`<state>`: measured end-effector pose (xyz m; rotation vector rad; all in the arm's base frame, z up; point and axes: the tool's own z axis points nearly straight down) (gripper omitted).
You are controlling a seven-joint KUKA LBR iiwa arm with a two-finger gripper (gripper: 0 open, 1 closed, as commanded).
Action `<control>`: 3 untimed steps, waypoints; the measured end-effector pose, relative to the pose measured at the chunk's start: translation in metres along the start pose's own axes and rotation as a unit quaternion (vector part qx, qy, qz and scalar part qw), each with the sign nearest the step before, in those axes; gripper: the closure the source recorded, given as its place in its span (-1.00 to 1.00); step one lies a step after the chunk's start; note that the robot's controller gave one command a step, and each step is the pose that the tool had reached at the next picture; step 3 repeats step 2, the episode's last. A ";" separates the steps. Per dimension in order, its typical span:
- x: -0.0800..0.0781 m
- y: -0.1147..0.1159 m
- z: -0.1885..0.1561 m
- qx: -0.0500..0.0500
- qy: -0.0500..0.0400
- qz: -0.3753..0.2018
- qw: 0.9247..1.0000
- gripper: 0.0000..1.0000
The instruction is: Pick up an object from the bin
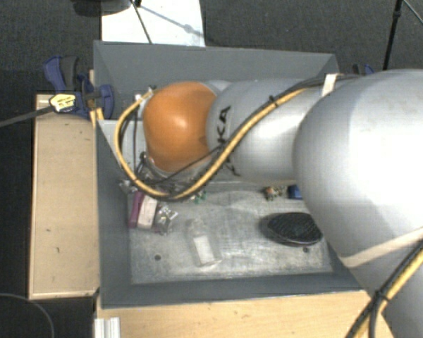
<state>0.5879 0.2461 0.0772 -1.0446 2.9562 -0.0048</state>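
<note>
- The arm (282,139) reaches in from the right and covers much of the grey metal bin (116,273).
- Its orange cover (178,124) sits over the bin's left half, with a yellow and black cable (197,178) looping round and beneath it.
- The tool (154,189) hangs under that cover, low at the left side of the bin; whether it is apart or together I cannot tell (the wrist hides it from above).
- Just below the tool, against the bin's left wall, lies a purple and white packet (142,211); this is the thing nearest to the tool, though nothing shows a grip on it.
- Touching the packet's right side is a small metal piece (166,218).
- A pale clear block (203,249) lies apart from them, toward the middle of the floor near the front wall.
- A black oval mesh piece (290,228) rests on the right of the floor, partly under the arm.
- A small green bit (197,197) and a small blue thing (294,191) lie along the arm's lower edge.
</note>
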 end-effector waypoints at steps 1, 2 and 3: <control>0.001 0.003 0.002 -0.003 0.002 0.002 1.000 1.00; 0.009 -0.012 -0.130 -0.001 -0.003 -0.011 1.000 1.00; 0.009 -0.012 -0.130 -0.001 -0.003 -0.011 1.000 1.00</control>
